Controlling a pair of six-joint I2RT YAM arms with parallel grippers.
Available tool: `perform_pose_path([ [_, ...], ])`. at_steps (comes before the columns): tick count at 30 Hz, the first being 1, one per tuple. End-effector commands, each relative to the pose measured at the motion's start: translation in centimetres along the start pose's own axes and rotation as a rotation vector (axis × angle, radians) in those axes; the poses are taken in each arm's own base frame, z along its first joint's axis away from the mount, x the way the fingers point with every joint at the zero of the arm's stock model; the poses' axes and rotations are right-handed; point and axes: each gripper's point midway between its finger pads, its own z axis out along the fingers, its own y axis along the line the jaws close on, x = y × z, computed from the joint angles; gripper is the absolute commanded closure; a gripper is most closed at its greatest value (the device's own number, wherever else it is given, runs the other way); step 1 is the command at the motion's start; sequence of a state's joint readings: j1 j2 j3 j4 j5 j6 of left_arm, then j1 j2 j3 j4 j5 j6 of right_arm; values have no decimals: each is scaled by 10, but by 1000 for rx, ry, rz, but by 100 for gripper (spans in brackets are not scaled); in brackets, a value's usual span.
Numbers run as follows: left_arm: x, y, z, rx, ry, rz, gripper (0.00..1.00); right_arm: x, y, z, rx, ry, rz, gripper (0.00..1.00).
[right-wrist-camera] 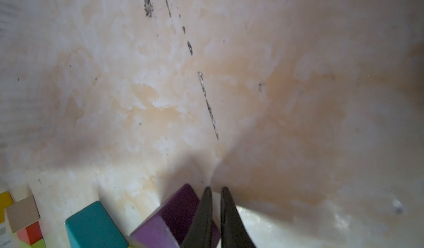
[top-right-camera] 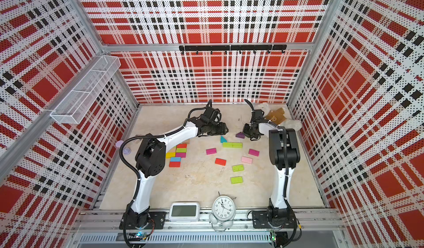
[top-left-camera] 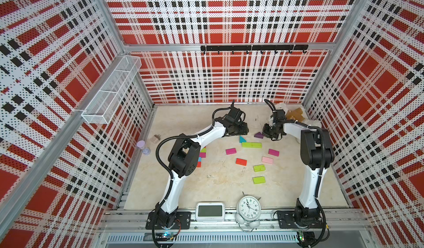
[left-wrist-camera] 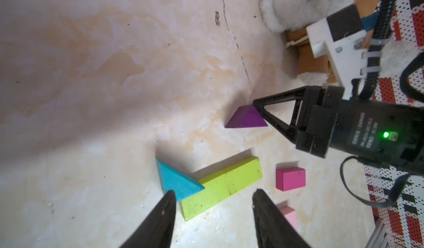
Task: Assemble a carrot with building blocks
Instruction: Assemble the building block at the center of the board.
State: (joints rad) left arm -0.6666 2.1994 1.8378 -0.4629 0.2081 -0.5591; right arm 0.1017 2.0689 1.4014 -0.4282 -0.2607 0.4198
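Observation:
Building blocks lie scattered on the table. A purple wedge (top-left-camera: 258, 135) (left-wrist-camera: 245, 120) (right-wrist-camera: 174, 214) rests at the back. My right gripper (right-wrist-camera: 215, 189) (top-left-camera: 264, 132) is shut, holds nothing, and its fingertips press against the wedge's side. Just in front of it, a teal wedge (left-wrist-camera: 176, 180) (top-left-camera: 242, 139) leans on two lime bricks (left-wrist-camera: 224, 184) (top-left-camera: 251, 145) laid end to end. My left gripper (left-wrist-camera: 214, 192) (top-left-camera: 243, 129) hangs open above them, empty. Magenta (top-left-camera: 230, 151), red-orange (top-left-camera: 241, 161), pink (top-left-camera: 267, 160) and lime (top-left-camera: 259, 168) bricks lie nearer the front. A cluster of coloured bricks (top-right-camera: 179, 153) sits under the left arm.
Plush toys (top-left-camera: 293, 116) fill the back right corner behind the right arm. A lilac hourglass (top-left-camera: 143, 147) and a beige plug (top-left-camera: 155, 139) sit at the left edge. A digital clock (top-left-camera: 210, 211) and an alarm clock (top-left-camera: 249, 209) stand on the front rail.

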Motion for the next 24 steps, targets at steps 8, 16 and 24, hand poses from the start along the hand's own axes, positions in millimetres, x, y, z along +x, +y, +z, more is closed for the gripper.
perform_pose_path([
  [8, 19, -17, 24, 3, 89, 23, 45, 4, 28, -32, -70, -65, -32, 87],
  [16, 23, -15, 29, -8, 95, 15, 53, 13, 37, -28, -89, -46, -18, 87],
  [24, 25, -16, 41, -4, 106, 8, 56, 20, 44, -33, -126, -51, 1, 87],
])
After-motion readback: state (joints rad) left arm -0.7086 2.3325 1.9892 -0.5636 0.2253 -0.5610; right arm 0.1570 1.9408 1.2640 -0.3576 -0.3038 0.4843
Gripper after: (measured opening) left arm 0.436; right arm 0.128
